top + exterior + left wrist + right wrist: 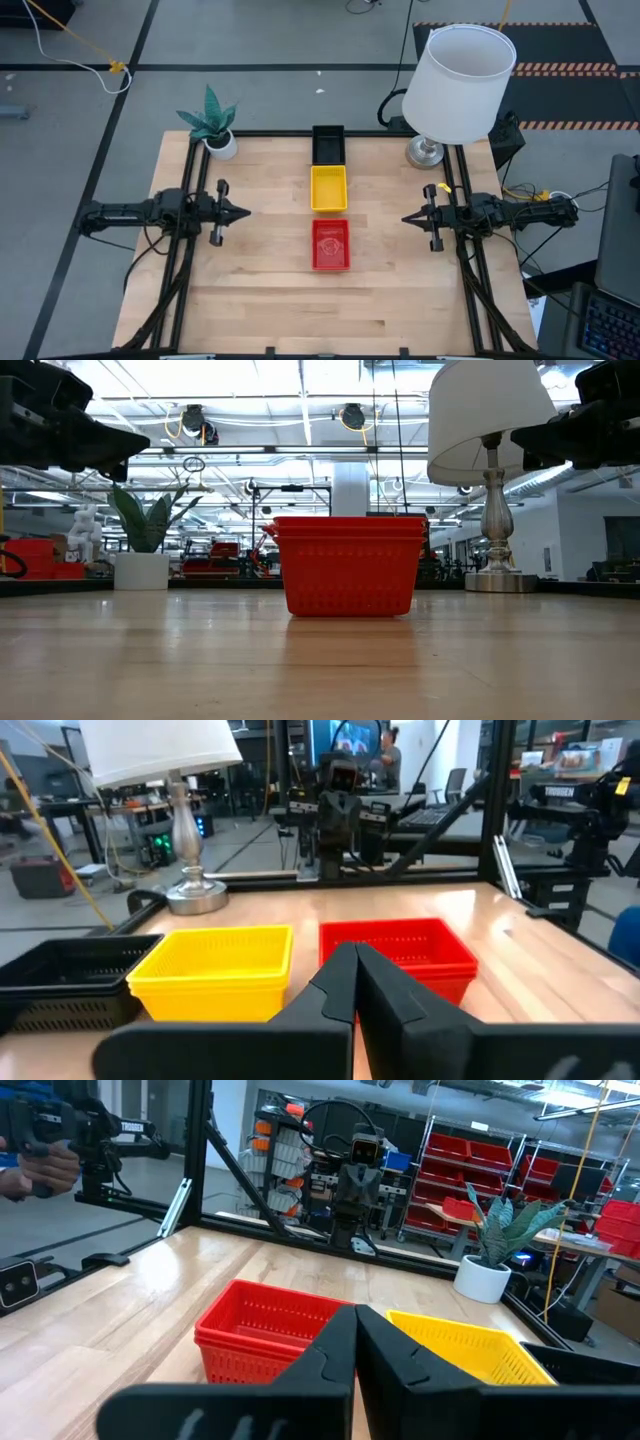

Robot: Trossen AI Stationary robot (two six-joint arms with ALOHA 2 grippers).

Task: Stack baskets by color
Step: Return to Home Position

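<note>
Three stacks of baskets stand in a row down the table's middle, each resting on its base. The black stack (328, 144) is at the far edge, the yellow stack (329, 188) in the middle, and the red stack (331, 244) nearest the front. My left gripper (243, 212) hovers shut at the table's left side, pointing level toward the row. My right gripper (408, 219) hovers shut at the right side, pointing level the other way. Both are well clear of the baskets and hold nothing.
A white lampshade on a metal lamp (455, 85) stands at the far right corner. A small potted plant (212, 125) stands at the far left corner. Bare wooden tabletop (330, 315) lies in front of the red stack.
</note>
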